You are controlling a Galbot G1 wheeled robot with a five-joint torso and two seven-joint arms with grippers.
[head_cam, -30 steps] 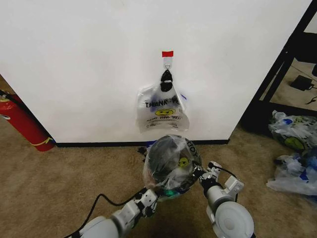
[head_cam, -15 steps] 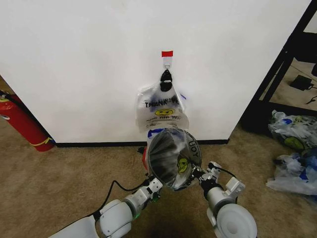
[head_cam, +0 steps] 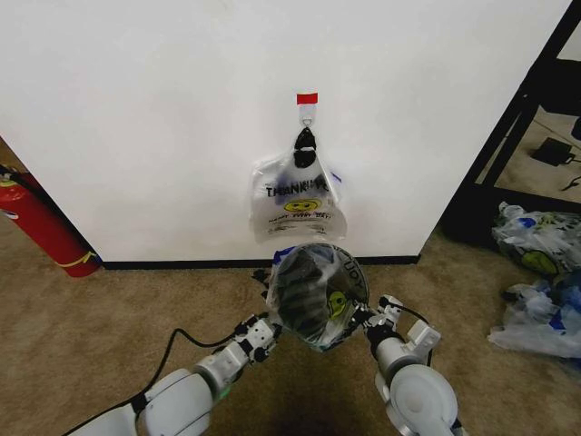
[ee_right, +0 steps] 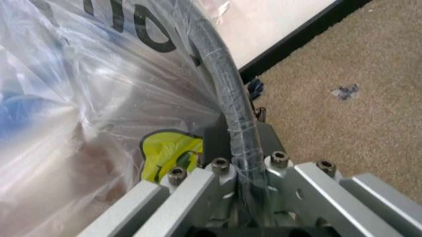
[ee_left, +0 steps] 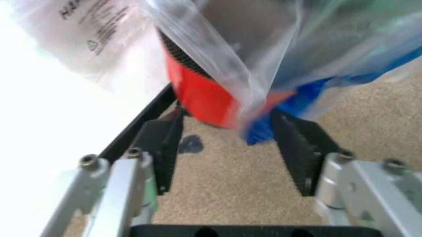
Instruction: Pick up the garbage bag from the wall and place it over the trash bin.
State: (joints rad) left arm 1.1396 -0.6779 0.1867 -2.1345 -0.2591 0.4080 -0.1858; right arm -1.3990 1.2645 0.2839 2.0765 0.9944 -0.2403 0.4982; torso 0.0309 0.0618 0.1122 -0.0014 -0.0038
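The trash bin (head_cam: 309, 300), black mesh with a red base (ee_left: 201, 96), is tipped with its mouth toward me, just in front of the wall (head_cam: 163, 118). The garbage bag (head_cam: 338, 302) lines it, with blue strokes, black lettering and a yellow smiley (ee_right: 165, 153). My right gripper (head_cam: 361, 316) is at the bin's right side, shut on the film-covered rim (ee_right: 228, 98). My left gripper (head_cam: 263, 329) is at the bin's lower left and stands open (ee_left: 231, 153), with the red base and blue plastic just beyond its fingers (ee_left: 161, 153).
A similar "THANK YOU" bag (head_cam: 298, 204) hangs on the hook under red tape (head_cam: 307, 98). A red fire extinguisher (head_cam: 41, 227) leans at the left. A black shelf frame (head_cam: 517, 127) and a bundle of plastic bags (head_cam: 540, 291) are on the right. The floor is carpet.
The bin tipped its mouth up toward me, then dropped slightly. My left gripper moved left and away from under the bin. My right gripper stayed on the rim.
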